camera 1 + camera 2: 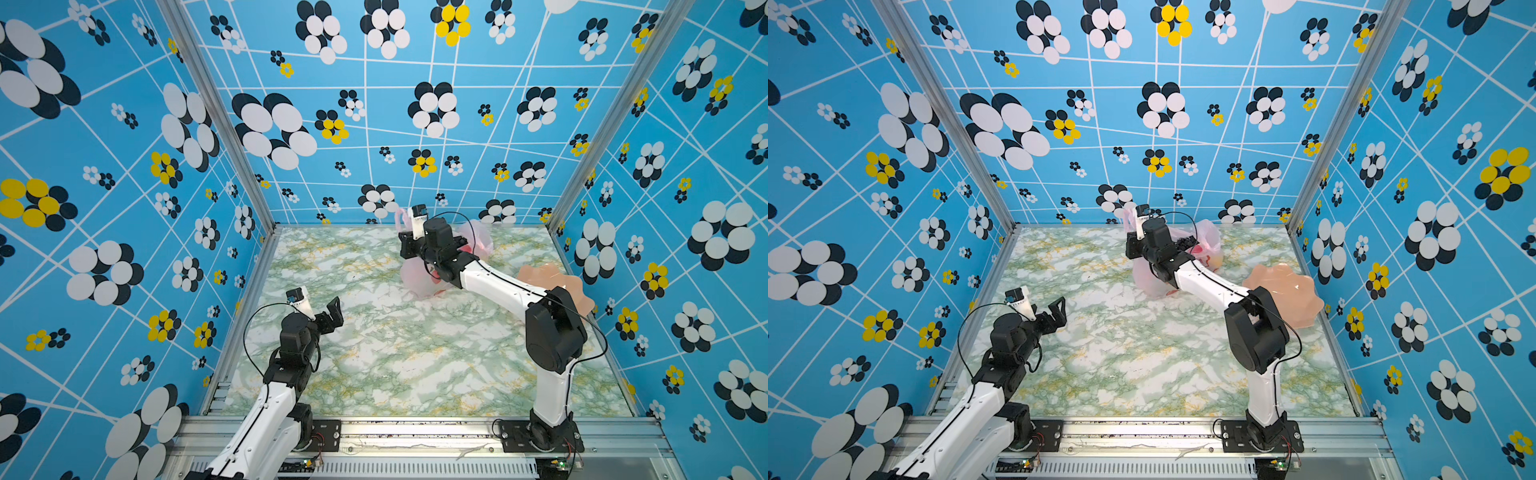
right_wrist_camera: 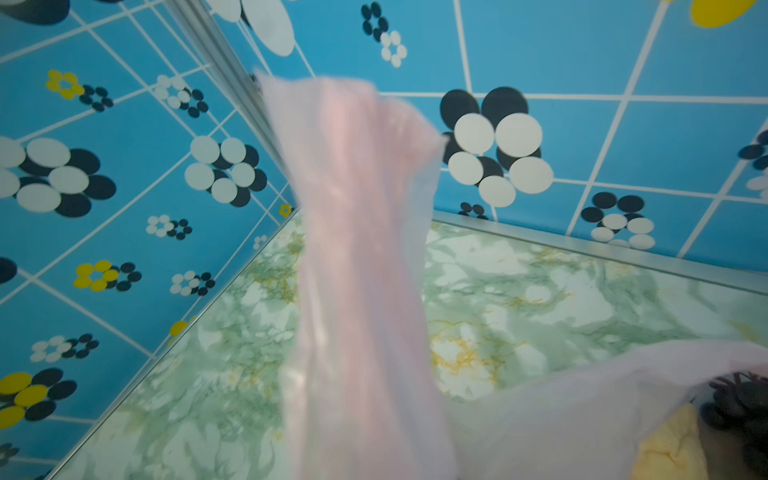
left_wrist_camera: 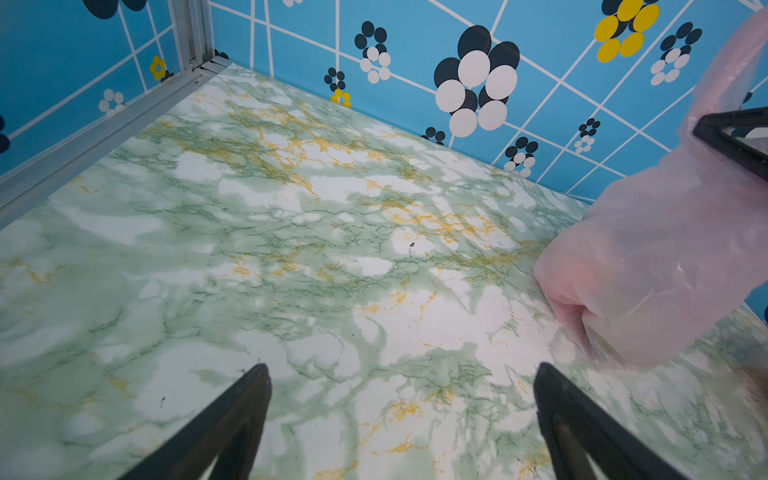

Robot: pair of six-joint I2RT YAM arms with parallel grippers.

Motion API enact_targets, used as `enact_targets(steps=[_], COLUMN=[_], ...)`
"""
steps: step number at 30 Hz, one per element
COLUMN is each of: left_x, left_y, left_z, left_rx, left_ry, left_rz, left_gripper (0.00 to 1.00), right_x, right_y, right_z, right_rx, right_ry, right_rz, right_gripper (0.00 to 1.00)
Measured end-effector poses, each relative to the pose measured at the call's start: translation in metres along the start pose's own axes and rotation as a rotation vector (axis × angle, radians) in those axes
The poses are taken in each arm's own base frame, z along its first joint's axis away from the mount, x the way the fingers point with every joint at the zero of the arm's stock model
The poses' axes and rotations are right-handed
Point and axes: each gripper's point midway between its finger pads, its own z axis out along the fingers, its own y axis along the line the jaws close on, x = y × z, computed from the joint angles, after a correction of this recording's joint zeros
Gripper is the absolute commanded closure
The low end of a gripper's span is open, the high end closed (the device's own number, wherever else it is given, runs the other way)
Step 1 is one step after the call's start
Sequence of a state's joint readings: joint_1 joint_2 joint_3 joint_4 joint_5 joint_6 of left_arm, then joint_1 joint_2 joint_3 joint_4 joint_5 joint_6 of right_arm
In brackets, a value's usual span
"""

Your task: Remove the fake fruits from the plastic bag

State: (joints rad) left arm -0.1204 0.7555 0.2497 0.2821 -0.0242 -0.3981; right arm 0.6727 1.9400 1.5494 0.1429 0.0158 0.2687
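The right arm [image 1: 498,291] is stretching to the far middle of the tabletop [image 1: 374,357], the right gripper [image 1: 406,243] raised and its fingers pinching a handle of the plastic bag [image 1: 1209,237], while the bent left arm [image 1: 270,407] is hovering near the left edge, the left gripper [image 3: 401,368] gaping, empty. The bag is slumping beneath the right wrist, partly hidden by it; inside, only a dark grape bunch [image 2: 739,409] and a yellow ribbed fruit [image 2: 671,451] are showing.

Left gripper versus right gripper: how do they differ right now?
The left gripper stands open and empty; the right gripper is shut on the plastic bag. The left gripper hangs over bare table near the front left; the right gripper is far back, holding bag film raised. Both are black two-finger grippers.
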Motion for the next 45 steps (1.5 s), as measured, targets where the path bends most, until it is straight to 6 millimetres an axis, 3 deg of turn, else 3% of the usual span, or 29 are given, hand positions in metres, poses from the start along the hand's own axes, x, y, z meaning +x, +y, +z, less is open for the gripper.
enact_targets(steps=[6,11,13,16,18,21,22,26,31,33,36,40,45], left_x=[0.006,-0.012,-0.017,-0.024,-0.033,-0.052,-0.059,-0.078,-0.063,-0.049,-0.030,-0.011,-0.012], left_y=[0.007,-0.008,-0.013,-0.020,-0.027,-0.043,-0.052,-0.102,-0.168,-0.188,-0.199,-0.198,-0.192], left_z=[-0.008,-0.023,-0.032,-0.049,-0.061,-0.080,-0.086,-0.104,-0.118,-0.115,-0.094,-0.061,-0.030], left_rx=[-0.050,-0.029,-0.024,-0.026,-0.018,0.006,0.021,0.131,0.240,0.236,0.166,0.030,-0.087], left_ry=[0.058,0.088,0.110,0.157,0.183,0.213,0.227,0.305,0.427,0.470,0.505,0.517,0.482], left_rz=[-0.082,-0.221,-0.259,-0.298,-0.312,-0.315,-0.308,-0.231,-0.081,-0.025,0.017,0.068,0.076], left_gripper=[0.04,0.05,0.06,0.07,0.08,0.09,0.09,0.08,0.03,0.02,0.00,0.01,0.02], right_x=[0.051,0.091,0.101,0.110,0.113,0.106,0.100,0.072,0.068,0.072,0.081,0.092,0.102], right_y=[0.080,0.125,0.139,0.149,0.146,0.133,0.129,0.115,0.091,0.076,0.054,0.035,0.023], right_z=[-0.022,-0.047,-0.055,-0.068,-0.083,-0.112,-0.124,-0.174,-0.222,-0.237,-0.253,-0.265,-0.271], right_rx=[-0.064,-0.095,-0.102,-0.110,-0.104,-0.091,-0.090,-0.098,-0.083,-0.042,0.017,0.069,0.100], right_ry=[0.100,0.174,0.193,0.212,0.223,0.222,0.212,0.150,0.125,0.126,0.126,0.126,0.129], right_rz=[-0.095,-0.166,-0.193,-0.231,-0.243,-0.249,-0.245,-0.223,-0.214,-0.218,-0.223,-0.220,-0.223], right_gripper=[1.00,0.94,0.78,0.45,0.27,0.16,0.03,0.01,0.01,0.01,0.01,0.01,0.01])
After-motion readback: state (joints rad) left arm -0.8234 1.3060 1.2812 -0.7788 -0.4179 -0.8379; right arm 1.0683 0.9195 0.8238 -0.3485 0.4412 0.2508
